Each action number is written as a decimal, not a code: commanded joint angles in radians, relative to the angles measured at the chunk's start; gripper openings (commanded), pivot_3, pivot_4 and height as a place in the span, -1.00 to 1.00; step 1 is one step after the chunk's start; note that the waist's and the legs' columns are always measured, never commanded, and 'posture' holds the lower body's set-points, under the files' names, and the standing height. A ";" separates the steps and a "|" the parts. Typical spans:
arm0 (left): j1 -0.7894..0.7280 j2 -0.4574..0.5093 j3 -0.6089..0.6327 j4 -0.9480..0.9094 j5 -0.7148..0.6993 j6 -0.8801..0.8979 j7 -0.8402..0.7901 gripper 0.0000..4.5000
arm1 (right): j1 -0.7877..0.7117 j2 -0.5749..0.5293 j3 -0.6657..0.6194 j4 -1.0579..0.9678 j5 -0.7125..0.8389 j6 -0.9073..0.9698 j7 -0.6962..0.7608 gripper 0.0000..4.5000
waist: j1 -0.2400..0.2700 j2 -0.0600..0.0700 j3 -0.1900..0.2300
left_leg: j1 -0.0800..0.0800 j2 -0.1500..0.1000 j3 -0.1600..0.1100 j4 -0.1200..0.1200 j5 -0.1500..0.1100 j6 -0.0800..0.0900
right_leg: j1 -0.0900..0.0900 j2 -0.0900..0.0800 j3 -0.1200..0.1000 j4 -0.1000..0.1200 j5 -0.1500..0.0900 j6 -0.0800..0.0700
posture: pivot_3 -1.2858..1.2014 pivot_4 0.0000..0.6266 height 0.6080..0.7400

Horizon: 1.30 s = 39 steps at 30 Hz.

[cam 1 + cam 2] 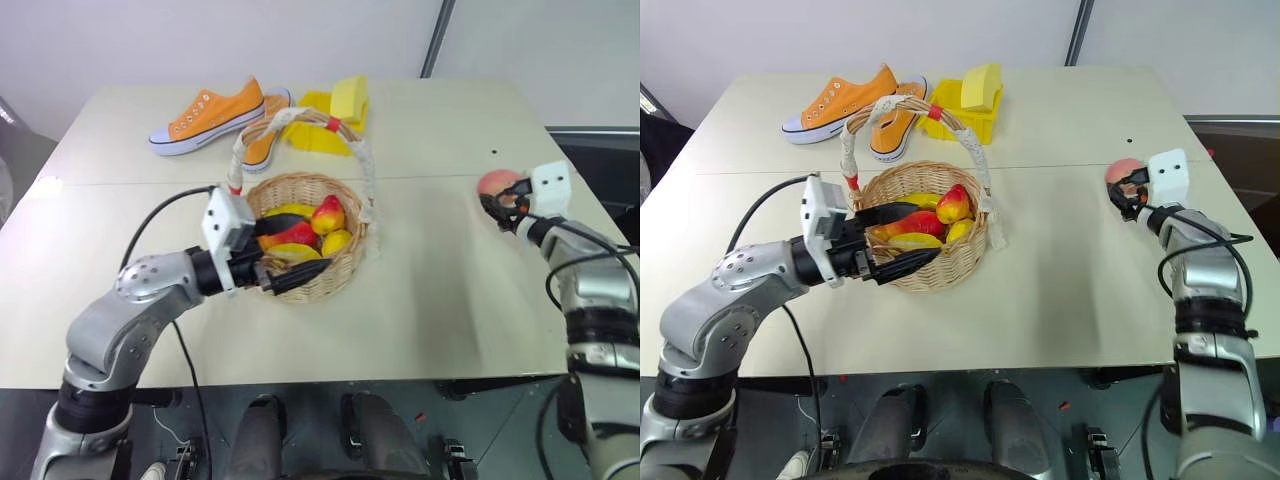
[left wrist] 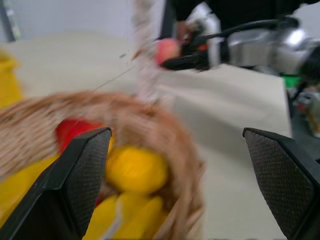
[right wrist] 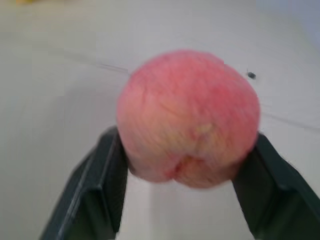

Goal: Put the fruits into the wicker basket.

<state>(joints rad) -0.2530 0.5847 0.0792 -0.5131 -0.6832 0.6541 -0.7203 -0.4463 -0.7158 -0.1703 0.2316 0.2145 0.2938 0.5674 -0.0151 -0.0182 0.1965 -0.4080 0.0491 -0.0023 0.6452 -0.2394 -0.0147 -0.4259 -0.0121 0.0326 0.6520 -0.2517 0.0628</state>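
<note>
Two grippers are under inspection here, both mine. My right gripper [image 3: 187, 165] sits far out on my right side of the pale table [image 1: 440, 290], and its two black fingers [image 3: 102, 185] are pressed against both flanks of the pink-orange peach [image 3: 189, 117]: I am grasping the peach, which is lifted off the table surface, well apart from the wicker basket [image 1: 335, 268]. My left gripper [image 1: 285, 262] is at the near left rim of that basket with its jaws spread wide and nothing between them; one finger reaches over the rim above the contents, the other is in the air above the near rim. The basket stands upright near the middle of the table, its tall arched handle [image 1: 300, 118], wrapped in white with red bands, rising over it. Inside, the red-and-yellow mango-like fruit [image 1: 328, 214] lies toward the far side, on top of a pile of yellow pieces, one of which reads as a banana [image 1: 289, 211], together with a red-orange piece I cannot identify. Several fruits are thus already in the basket; the peach is not. Behind the basket, at the far part of the table, stand a pair of orange sneakers [image 1: 210, 115] and a yellow box [image 1: 962, 112] with a yellow sponge-like block [image 1: 350, 97] on it.
</note>
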 commanded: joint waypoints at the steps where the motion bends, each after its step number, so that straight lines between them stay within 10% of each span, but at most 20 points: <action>1: 0.048 0.023 0.084 0.005 0.014 -0.105 -0.052 1.00 | 0.115 -0.051 -0.019 -0.378 0.141 0.052 0.158 0.10 | -0.002 0.001 0.000 | 0.000 0.000 0.000 0.000 0.000 0.000 | 0.000 0.000 0.000 0.000 0.000 0.000 | 0.03 -0.52 1.00; 6: 0.097 0.064 0.174 0.092 0.024 -0.182 -0.110 1.00 | 0.131 0.000 0.088 -0.865 0.565 0.366 0.162 0.10 | -0.010 0.001 0.000 | 0.002 0.002 0.000 0.000 0.000 0.000 | 0.000 0.002 0.000 0.002 0.000 -0.004 | 0.03 -0.52 1.00; 15: 0.119 0.072 0.204 0.090 -0.003 -0.197 -0.120 1.00 | -0.133 0.314 0.351 -0.752 0.368 0.588 -0.218 0.10 | 0.000 -0.001 -0.001 | 0.000 0.001 0.000 0.002 0.001 -0.002 | -0.001 0.000 0.001 -0.002 0.002 -0.012 | 0.03 -0.52 1.00; 21: 0.140 0.064 0.203 0.067 -0.011 -0.194 -0.106 1.00 | -0.176 0.331 0.361 -0.786 0.358 0.626 -0.209 0.97 | 0.001 -0.001 -0.001 | -0.003 0.000 0.000 0.000 0.000 -0.001 | -0.003 -0.001 0.001 -0.002 0.000 -0.008 | 0.03 -0.52 1.00; 31: 0.121 0.053 0.174 0.071 -0.022 -0.188 -0.099 1.00 | 0.071 0.134 0.036 -0.935 0.641 0.605 0.026 0.97 | 0.002 -0.001 -0.001 | -0.002 0.000 0.000 0.001 0.000 -0.001 | -0.002 0.000 0.001 -0.003 0.000 -0.008 | 0.03 -0.52 1.00; 39: 0.089 0.037 0.150 0.077 -0.028 -0.183 -0.100 1.00 | -0.035 0.252 0.108 -0.663 0.420 0.488 -0.139 0.97 | -0.013 -0.001 -0.001 | 0.001 0.002 -0.001 0.001 0.000 -0.001 | -0.002 0.003 0.001 -0.001 0.001 -0.010 | 0.03 -0.52 1.00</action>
<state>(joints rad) -0.1460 0.6200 0.2145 -0.4204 -0.6902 0.4755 -0.8245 -0.4536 -0.4805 -0.0828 -0.4568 0.6737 0.8261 0.4491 -0.0281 -0.0196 0.1957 -0.4071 0.0506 -0.0034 0.6458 -0.2391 -0.0155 -0.4281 -0.0089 0.0337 0.6515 -0.2503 0.0526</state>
